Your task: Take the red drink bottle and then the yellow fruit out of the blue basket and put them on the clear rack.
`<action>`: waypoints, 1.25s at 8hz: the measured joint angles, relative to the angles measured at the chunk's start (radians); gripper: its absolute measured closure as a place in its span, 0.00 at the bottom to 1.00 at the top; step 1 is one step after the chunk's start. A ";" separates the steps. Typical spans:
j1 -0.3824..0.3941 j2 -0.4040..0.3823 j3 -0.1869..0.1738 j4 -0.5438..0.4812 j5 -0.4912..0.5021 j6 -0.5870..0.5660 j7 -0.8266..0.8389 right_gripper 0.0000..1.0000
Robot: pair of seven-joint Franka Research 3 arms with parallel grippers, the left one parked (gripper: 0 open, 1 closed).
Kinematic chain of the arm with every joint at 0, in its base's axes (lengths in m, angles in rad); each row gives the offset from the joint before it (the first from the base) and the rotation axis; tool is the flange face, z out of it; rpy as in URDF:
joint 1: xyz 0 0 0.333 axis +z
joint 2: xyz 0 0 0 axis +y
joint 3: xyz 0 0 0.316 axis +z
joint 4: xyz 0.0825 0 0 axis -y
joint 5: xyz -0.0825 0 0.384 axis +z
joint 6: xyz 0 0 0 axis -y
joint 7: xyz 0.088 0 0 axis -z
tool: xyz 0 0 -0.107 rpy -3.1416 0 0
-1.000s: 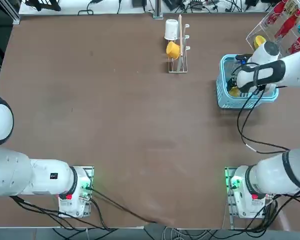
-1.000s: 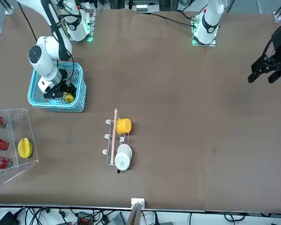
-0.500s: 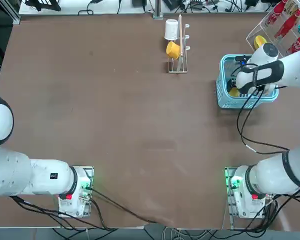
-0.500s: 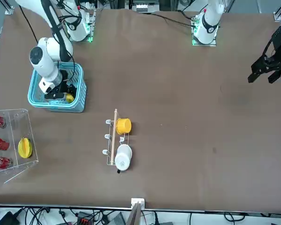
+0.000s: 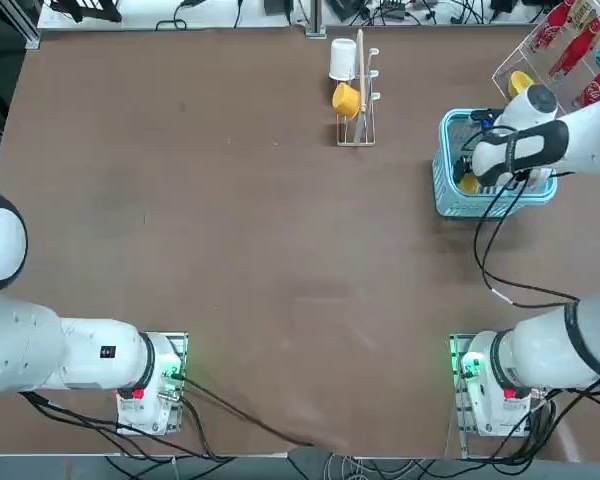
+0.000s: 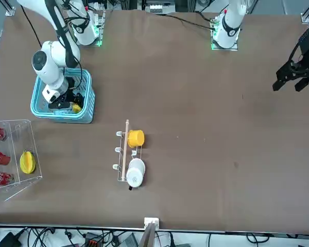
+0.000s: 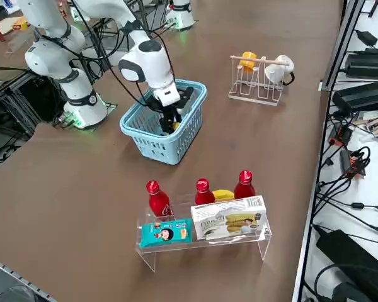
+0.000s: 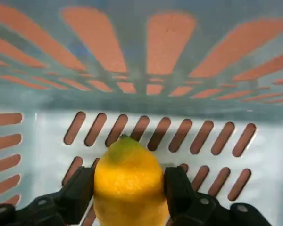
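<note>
Right wrist view: my right gripper [image 8: 127, 197] has just closed its jaws on the lemon [image 8: 127, 183], still down in the blue basket [image 5: 448, 190]. Lift next, then clear rack [image 7: 205, 242].

brown table [image 5: 280, 250], cables [image 7: 346, 170] beside it
</note>
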 joint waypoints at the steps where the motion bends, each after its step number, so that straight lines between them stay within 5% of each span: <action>1: 0.000 -0.026 0.000 0.013 0.000 -0.054 0.000 0.16; 6: -0.004 -0.239 -0.010 0.171 0.000 -0.521 0.004 0.16; 10: -0.049 -0.220 -0.017 0.510 -0.105 -0.899 0.004 0.16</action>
